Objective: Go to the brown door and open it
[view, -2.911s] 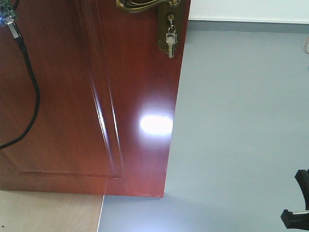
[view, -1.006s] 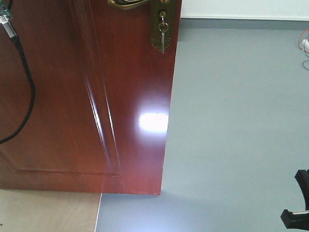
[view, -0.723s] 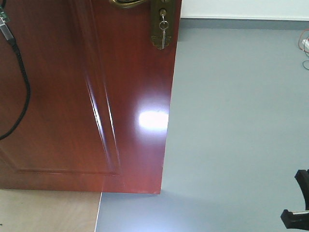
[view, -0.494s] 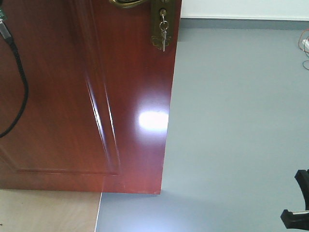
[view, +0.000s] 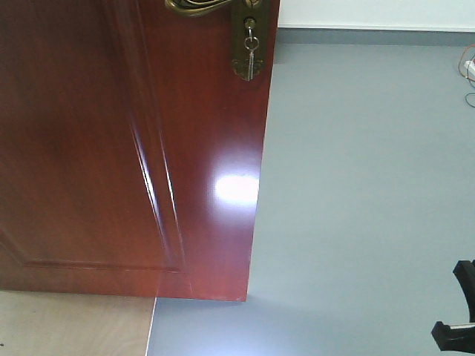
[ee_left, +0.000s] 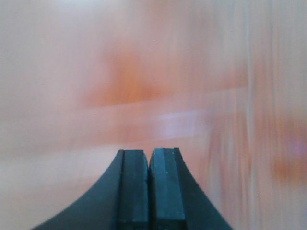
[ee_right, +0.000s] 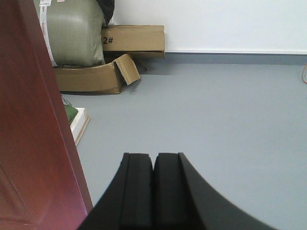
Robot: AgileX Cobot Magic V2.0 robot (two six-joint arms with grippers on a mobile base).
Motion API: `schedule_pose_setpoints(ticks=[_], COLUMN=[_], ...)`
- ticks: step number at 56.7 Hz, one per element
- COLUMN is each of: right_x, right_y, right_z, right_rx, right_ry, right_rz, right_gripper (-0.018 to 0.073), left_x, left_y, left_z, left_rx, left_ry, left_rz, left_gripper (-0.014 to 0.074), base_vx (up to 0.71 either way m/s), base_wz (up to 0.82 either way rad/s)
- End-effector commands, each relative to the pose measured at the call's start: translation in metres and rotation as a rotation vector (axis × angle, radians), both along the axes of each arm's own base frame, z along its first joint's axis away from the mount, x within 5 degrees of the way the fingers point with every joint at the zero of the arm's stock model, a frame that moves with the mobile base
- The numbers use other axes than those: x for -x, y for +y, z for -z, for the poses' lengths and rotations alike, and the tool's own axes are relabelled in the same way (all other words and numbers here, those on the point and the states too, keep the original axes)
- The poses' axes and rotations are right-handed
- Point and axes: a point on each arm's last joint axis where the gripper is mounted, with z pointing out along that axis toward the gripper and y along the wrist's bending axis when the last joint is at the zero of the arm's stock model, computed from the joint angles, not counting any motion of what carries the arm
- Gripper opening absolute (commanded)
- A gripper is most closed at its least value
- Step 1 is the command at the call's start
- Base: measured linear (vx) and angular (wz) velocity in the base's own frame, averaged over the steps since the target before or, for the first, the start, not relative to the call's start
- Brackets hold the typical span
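The brown door (view: 111, 148) fills the left half of the front view, glossy and panelled, its free edge running down the middle. Its brass lever handle (view: 200, 6) and the keys (view: 250, 61) hanging from the keyhole sit at the top. In the right wrist view the brown door (ee_right: 29, 143) stands at the left, beside my right gripper (ee_right: 153, 158), which is shut with nothing in it. My left gripper (ee_left: 148, 153) is shut and empty, facing a blurred reddish-orange surface very close up.
Grey floor (view: 371, 185) spreads to the right of the door as far as a white wall. Cardboard boxes (ee_right: 120, 57) and a green sack (ee_right: 74, 33) lie behind the door. A black part of the robot (view: 456, 326) shows at the lower right. Pale wooden flooring (view: 74, 326) lies below the door.
The black cable and small board at the door's left have moved out of the front view. The door's edge has shifted left since the oldest frame.
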Motion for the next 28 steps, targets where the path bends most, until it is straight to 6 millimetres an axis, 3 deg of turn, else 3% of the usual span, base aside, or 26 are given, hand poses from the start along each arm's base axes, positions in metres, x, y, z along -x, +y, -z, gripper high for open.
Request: schedule_pose_setpoints(ticks=[1, 14, 28], right_x=[-0.002, -0.002, -0.002], right_y=[0.000, 0.000, 0.000], right_z=[-0.006, -0.006, -0.006], right_rx=[0.006, 0.006, 0.006], right_ry=[-0.078, -0.078, -0.078], right_rz=[0.004, 0.004, 0.004], right_gripper=[0.0000, 0.0000, 0.0000], left_x=[0.031, 0.094, 0.133], left_y=[0.008, 0.017, 0.021], left_z=[-0.001, 0.051, 0.122], left_rx=[0.024, 0.026, 0.024], left_ry=[-0.120, -0.143, -0.115], left_rz=[-0.018, -0.034, -0.035], left_gripper=[0.0036, 0.0036, 0.0036], base_vx=[0.00, 0.00, 0.00], base_wz=[0.00, 0.00, 0.00])
